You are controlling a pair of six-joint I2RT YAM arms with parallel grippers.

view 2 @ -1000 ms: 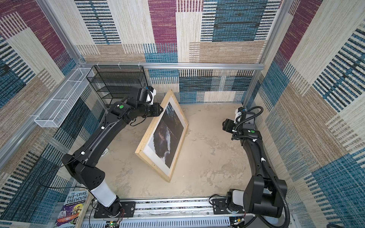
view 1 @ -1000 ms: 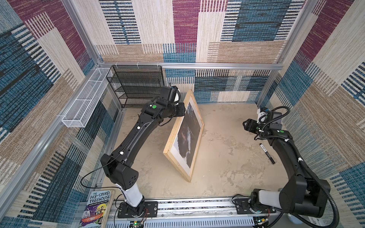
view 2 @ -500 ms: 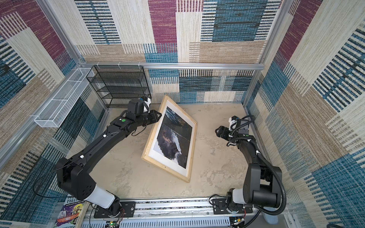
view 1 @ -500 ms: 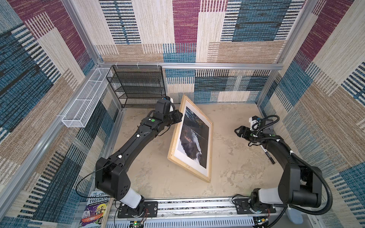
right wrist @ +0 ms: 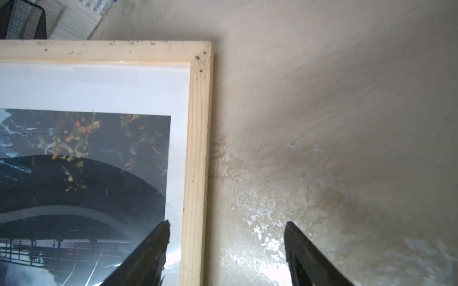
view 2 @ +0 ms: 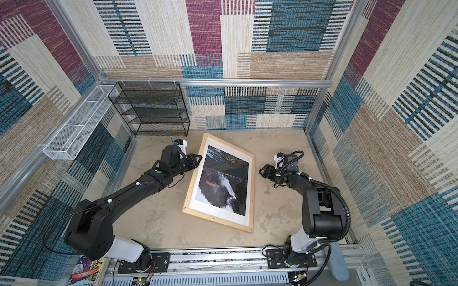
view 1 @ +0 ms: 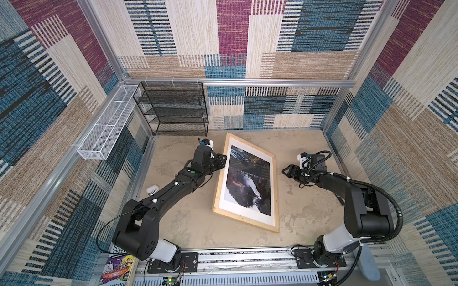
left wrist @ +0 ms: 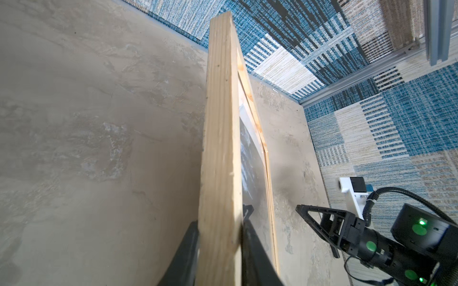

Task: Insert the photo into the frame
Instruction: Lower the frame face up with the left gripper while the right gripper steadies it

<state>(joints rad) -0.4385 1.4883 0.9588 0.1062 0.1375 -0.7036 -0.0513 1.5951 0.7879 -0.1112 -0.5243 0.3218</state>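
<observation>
Frame (view 1: pixel 275 193) lowered, still clearly tilted; left pincer (view 1: pixel 223 161) pinches it, right pincer (view 1: pixel 284 170) spread.

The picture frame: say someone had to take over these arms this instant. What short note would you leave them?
The left tool is shut on the left long strip of the frame; that side is well off the table.
The right tool is open and empty, beside the frame's right strip, not touching it.
The photo sits inside the frame, face up.
Done: the photo is in.
Left: lay the frame flat and let go.
</observation>
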